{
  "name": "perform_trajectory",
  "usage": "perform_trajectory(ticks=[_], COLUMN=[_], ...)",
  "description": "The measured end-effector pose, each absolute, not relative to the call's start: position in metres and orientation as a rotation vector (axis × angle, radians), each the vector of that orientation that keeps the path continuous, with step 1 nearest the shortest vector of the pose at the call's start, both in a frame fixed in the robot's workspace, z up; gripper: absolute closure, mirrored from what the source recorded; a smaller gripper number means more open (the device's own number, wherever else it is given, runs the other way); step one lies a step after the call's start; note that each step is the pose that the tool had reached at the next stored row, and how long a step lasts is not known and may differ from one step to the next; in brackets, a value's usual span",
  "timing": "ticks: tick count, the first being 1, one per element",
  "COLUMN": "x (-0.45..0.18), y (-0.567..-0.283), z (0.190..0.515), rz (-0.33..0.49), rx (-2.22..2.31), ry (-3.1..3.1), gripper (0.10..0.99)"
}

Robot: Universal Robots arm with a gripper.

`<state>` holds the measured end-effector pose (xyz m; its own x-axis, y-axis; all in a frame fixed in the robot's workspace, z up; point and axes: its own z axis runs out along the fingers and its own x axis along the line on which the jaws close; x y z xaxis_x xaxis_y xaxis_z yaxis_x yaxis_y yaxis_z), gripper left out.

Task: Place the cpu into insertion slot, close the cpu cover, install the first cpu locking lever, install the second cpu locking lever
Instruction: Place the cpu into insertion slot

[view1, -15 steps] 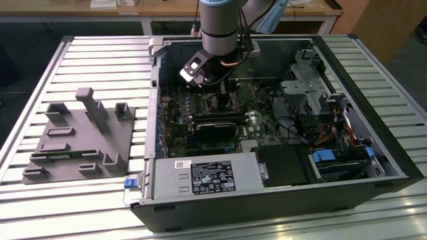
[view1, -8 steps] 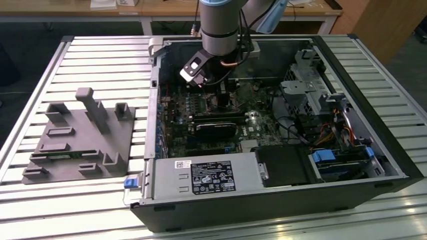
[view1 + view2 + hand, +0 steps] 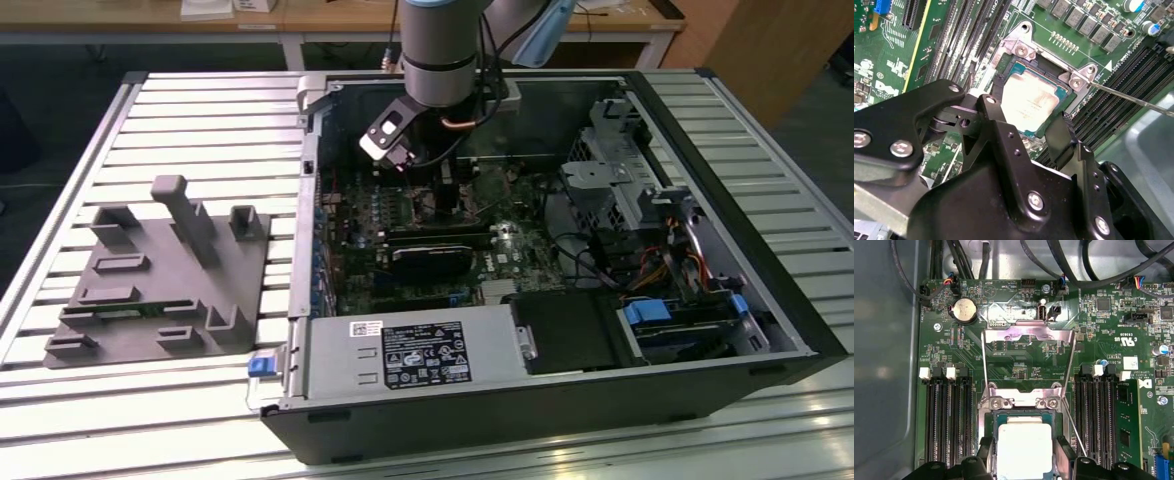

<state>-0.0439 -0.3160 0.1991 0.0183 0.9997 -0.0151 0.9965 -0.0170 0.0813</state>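
The light comes from above and is quite even. In the exterior view the ribbed metal table is very bright, with white glare along its near edge. The inside of the computer case is much dimmer, and the motherboard lies in shade. In both wrist views the cpu reflects the light, so its metal face looks pale and washed out. In the first wrist view the raised cpu cover carries a soft band of glare.
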Motion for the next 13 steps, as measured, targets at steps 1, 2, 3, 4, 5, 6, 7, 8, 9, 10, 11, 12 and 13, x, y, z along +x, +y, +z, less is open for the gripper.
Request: perform_trajectory(ticks=[1,2,3,4,5,6,7,8,9,10,11,12,13], x=[-0.0439,-0.0439,-0.0439,-0.0439,-0.0439,-0.0439,-0.0439,-0.0439,-0.0439,-0.0439,-0.0439,-0.0439,-0.0439], y=[-0.316,-0.3161,-0.3161,-0.316,-0.3161,-0.3161,-0.3161,-0.3161,-0.3161,-0.3161,-0.3161,-0.3161,-0.3161], z=[0.1992,0.1993,0.1993,0.1993,0.1994,0.1994,0.1994,0.1995,0.1996,0.1996,0.1996,0.1996,0.1996], rz=[0.071,0.071,0.071,0.071,0.071,0.071,0.071,0.07,0.07,0.07,0.07,0.071,0.071], rx=[2.191,2.191,2.191,2.191,2.191,2.191,2.191,2.191,2.191,2.191,2.191,2.191,2.191], ry=[2.153,2.153,2.153,2.153,2.153,2.153,2.153,2.153,2.153,2.153,2.153,2.153,2.153], gripper=[0.478,0.478,0.478,0.494,0.553,0.553,0.616,0.675,0.675,0.729,0.788,0.788,0.847])
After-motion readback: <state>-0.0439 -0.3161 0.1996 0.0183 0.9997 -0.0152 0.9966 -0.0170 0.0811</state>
